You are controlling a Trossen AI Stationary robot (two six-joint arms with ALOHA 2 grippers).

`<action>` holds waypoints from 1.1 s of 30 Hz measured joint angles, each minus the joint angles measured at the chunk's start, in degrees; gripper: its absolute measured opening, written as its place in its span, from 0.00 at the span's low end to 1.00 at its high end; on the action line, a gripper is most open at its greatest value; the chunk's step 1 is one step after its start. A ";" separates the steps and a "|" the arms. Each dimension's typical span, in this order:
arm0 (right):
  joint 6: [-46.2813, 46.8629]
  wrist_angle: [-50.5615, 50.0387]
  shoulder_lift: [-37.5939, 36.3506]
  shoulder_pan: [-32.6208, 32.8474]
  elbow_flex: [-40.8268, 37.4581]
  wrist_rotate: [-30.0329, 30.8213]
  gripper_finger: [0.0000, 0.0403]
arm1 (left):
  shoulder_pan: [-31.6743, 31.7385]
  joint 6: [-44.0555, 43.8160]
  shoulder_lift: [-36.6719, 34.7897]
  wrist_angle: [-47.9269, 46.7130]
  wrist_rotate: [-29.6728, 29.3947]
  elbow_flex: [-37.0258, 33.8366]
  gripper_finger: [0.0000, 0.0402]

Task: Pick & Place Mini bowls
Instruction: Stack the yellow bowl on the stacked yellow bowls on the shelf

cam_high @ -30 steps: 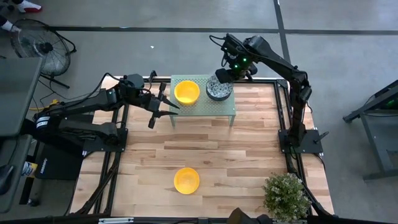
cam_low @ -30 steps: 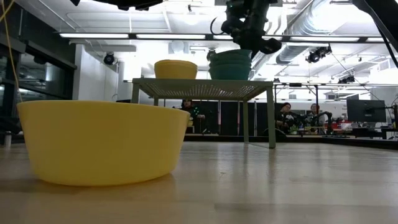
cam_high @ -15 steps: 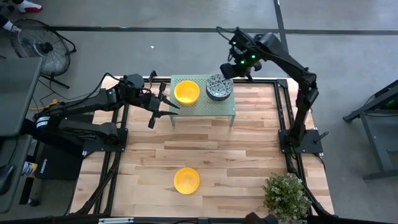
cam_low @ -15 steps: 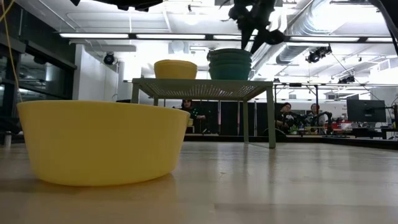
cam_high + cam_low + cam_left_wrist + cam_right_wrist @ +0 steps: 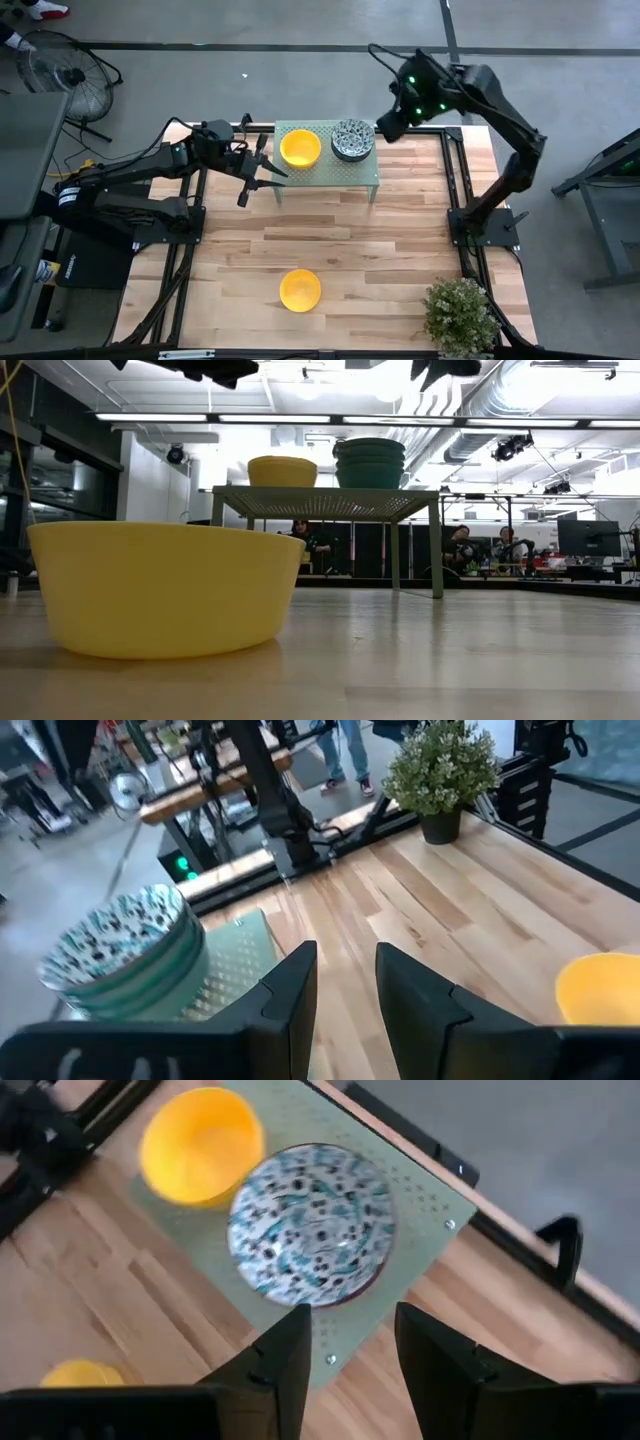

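My right gripper (image 5: pixel 388 128) hangs above the rack's (image 5: pixel 362 170) far right corner, fingers apart and empty, the patterned bowl stack (image 5: pixel 351 139) on the rack beneath. One yellow bowl (image 5: pixel 300 148) sits beside that stack, another yellow one (image 5: pixel 299 289) alone on the table (image 5: pixel 400 250) near the front. My left gripper (image 5: pixel 262 171) waits just left of the rack, fingers parted on nothing.
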 joint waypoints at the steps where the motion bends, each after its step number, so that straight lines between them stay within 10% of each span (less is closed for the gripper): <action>1: -0.53 0.01 -0.74 1.60 0.00 1.27 0.33 | 0.00 -0.42 0.00 -0.67 0.03 0.00 0.25; 11: -5.38 3.41 -5.51 21.94 0.00 12.84 0.33 | -5.41 -7.72 0.26 -3.33 -7.44 0.00 0.25; 20: -6.45 7.65 -7.65 35.26 -2.72 19.56 0.33 | -17.81 -15.06 0.26 -3.36 -25.84 0.01 0.25; 33: -1.06 46.86 -33.52 40.57 -52.22 15.04 0.33 | -28.85 -26.66 5.85 0.73 -39.23 0.09 0.25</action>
